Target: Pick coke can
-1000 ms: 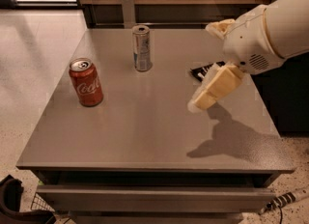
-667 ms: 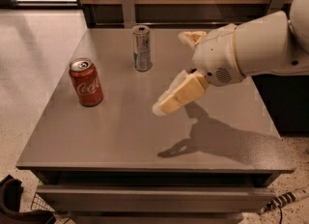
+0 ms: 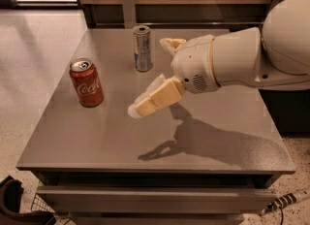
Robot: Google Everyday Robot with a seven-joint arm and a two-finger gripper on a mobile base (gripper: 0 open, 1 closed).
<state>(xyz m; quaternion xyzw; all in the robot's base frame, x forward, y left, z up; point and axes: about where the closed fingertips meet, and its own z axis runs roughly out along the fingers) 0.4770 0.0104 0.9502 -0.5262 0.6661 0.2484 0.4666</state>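
Pincer [image 3: 149, 76], spread open, has moved closer to the coke can [image 3: 87, 83], hovering over the table [image 3: 97, 136]

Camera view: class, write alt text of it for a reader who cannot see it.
The open pincer of a white robot arm hovers over a grey table, to the right of an upright red coke can it has not grasped. A taller silver-and-blue can stands farther back.

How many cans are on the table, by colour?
Red: 1, the coke can
Silver-and-blue: 1, the slim can
Total: 2 cans, both upright on the table
The gripper hangs open over mid-table, holding nothing.
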